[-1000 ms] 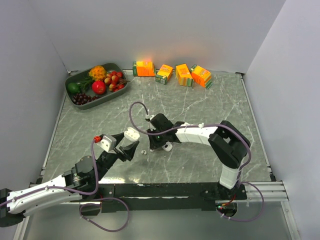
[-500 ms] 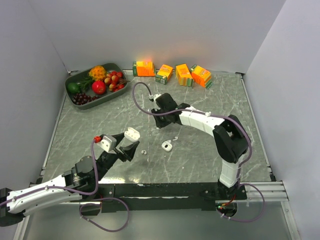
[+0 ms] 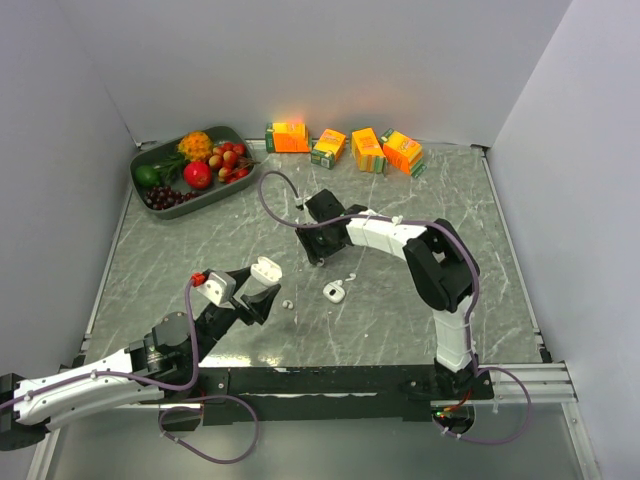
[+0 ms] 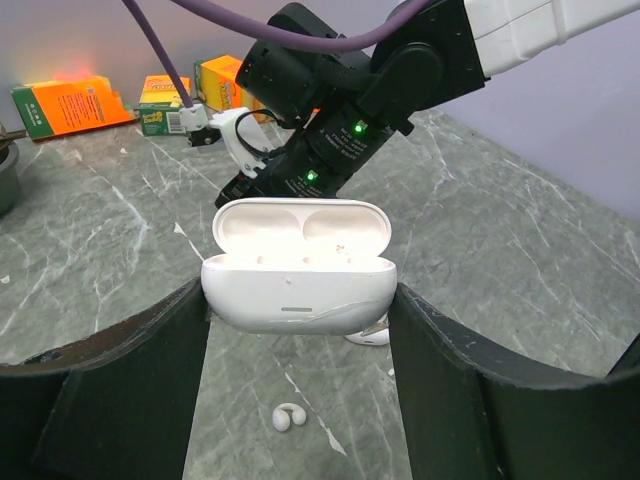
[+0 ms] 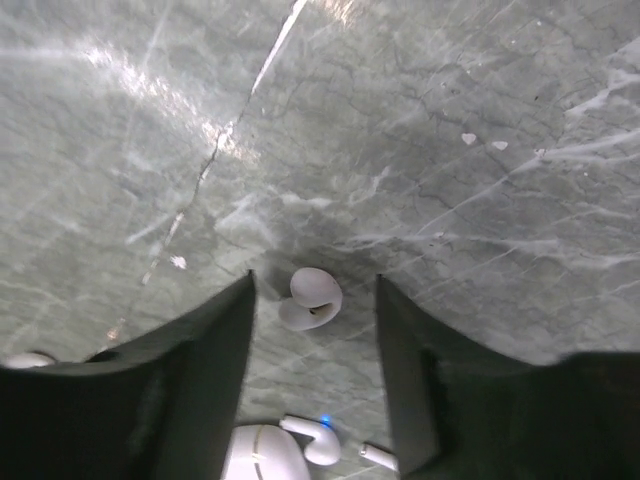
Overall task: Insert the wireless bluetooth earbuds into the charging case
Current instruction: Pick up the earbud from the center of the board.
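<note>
Left arm (image 3: 100, 385) low, reaching forward, left gripper (image 3: 254, 286) clamped on charging case (image 4: 298, 290); right arm (image 3: 400, 235) bent leftward, right gripper (image 5: 314, 285) pointing down, fingers apart

Charging case (image 4: 298, 275) sits in left tool (image 4: 300, 292), earbud (image 4: 289, 416) on tabletop (image 4: 500, 230) beneath; second earbud (image 5: 312, 298) lies under right tool (image 5: 315, 284).

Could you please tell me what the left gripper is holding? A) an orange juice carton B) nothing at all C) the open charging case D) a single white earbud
C: in the left wrist view the white charging case, its lid open, sits clamped between the two fingers of the left gripper.
</note>
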`<state>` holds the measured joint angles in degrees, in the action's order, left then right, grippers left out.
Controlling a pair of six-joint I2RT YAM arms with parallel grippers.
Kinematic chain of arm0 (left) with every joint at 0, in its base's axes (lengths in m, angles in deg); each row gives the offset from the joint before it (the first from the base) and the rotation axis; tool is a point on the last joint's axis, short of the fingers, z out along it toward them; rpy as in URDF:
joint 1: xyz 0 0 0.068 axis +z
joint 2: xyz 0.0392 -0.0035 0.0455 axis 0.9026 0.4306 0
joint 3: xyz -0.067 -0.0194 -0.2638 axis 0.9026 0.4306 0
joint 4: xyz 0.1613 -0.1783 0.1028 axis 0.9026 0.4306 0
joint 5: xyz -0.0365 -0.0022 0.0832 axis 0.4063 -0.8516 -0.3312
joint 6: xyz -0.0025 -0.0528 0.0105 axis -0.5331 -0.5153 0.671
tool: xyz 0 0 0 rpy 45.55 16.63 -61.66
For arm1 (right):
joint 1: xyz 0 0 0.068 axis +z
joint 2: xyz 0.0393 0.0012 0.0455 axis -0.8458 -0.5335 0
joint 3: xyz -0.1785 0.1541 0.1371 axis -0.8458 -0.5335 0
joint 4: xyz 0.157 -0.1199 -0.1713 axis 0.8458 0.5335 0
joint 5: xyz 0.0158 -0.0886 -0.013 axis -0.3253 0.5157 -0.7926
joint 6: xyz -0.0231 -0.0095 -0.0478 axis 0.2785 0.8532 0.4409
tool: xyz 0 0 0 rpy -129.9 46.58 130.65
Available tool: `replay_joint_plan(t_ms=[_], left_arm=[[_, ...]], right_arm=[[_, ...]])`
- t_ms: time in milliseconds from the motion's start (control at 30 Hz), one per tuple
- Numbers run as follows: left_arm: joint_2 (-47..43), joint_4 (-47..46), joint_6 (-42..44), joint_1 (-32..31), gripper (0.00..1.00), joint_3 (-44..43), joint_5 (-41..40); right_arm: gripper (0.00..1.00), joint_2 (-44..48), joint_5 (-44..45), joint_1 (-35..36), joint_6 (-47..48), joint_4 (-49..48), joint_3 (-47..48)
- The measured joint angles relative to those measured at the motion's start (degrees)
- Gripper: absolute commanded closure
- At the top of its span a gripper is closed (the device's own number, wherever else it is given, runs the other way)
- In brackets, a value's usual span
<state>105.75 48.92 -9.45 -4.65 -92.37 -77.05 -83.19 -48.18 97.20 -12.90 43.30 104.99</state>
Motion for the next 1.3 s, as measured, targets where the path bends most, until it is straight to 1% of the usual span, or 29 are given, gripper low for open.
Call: replay_joint_plan(t_ms=[133, 267, 367, 400, 467, 500, 600, 800, 1300], left_arm=[[0.00, 0.00, 0.00, -0.11, 0.99, 0.00, -0.02], [0.00, 0.00, 0.00, -0.15, 0.99, 0.00, -0.04], [0.00, 0.00, 0.00, -0.20, 0.99, 0.00, -0.04], [0.00, 0.00, -0.02, -0.22, 0.99, 0.00, -0.04], [0.00, 0.00, -0.02, -0.22, 0.99, -0.02, -0.04], [0.00, 0.00, 0.00, -0.22, 0.99, 0.00, -0.07], [0.00, 0.00, -0.02, -0.22, 0.99, -0.02, -0.04], [0.00, 0.02, -0.02, -0.26, 0.99, -0.02, -0.04], [0.00, 0.11, -0.02, -0.33, 0.99, -0.02, -0.15]], right_arm=[[0.28, 0.13, 0.07, -0.13, -0.87, -0.20, 0.09], [0.30, 1.40, -0.02, -0.66, -3.32, -0.44, -0.35], [0.38, 3.98, -0.09, -1.25, -6.58, -1.22, -1.86], [0.43, 5.38, -0.28, -1.51, -8.22, -1.99, -3.04], [0.49, 8.02, -0.87, -1.99, -11.06, -3.08, -5.57], [0.53, 9.16, -1.22, -2.14, -12.46, -3.91, -6.80], [0.56, 10.32, -2.60, -2.62, -15.67, -5.75, -9.31], [0.56, 10.25, -5.55, -4.04, -18.64, -7.39, -12.72], [0.56, 8.33, -6.27, -5.25, -18.27, -8.44, -12.28]])
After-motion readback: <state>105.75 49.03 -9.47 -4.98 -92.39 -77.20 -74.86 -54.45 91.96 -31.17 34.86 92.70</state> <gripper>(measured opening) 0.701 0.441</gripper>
